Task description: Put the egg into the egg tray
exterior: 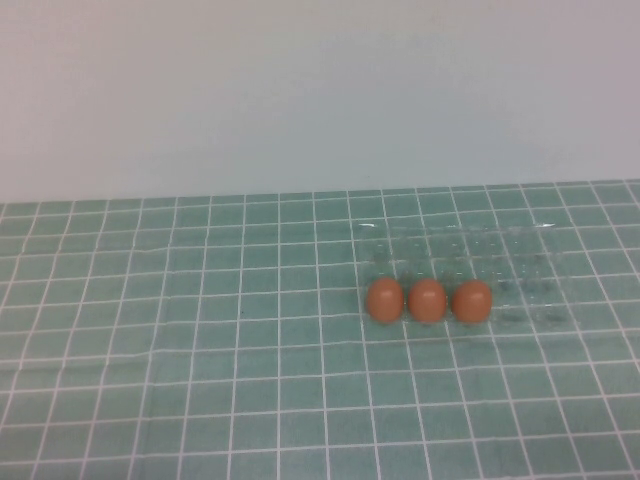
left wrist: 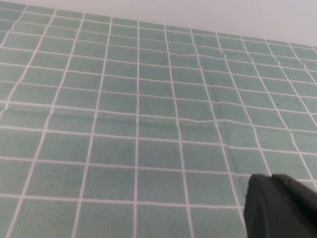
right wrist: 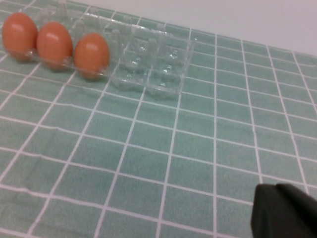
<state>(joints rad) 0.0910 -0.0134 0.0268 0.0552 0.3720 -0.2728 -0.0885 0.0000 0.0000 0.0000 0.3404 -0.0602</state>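
Three orange-brown eggs sit side by side in the high view: the left egg [exterior: 385, 299], the middle egg [exterior: 427, 299] and the right egg [exterior: 472, 300]. They rest in the near-row cups of the clear egg tray [exterior: 505, 250], right of centre. The right wrist view shows the same eggs [right wrist: 54, 43] and the tray's bare cups [right wrist: 168, 64]. My right gripper [right wrist: 275, 189] is low over the mat, well short of the tray, fingers together and empty. My left gripper [left wrist: 272, 179] hangs over bare mat, fingers together and empty. Neither gripper shows in the high view.
A green mat with a white grid [exterior: 200, 350] covers the table. A plain pale wall [exterior: 300, 90] stands behind it. Nothing else lies on the mat.
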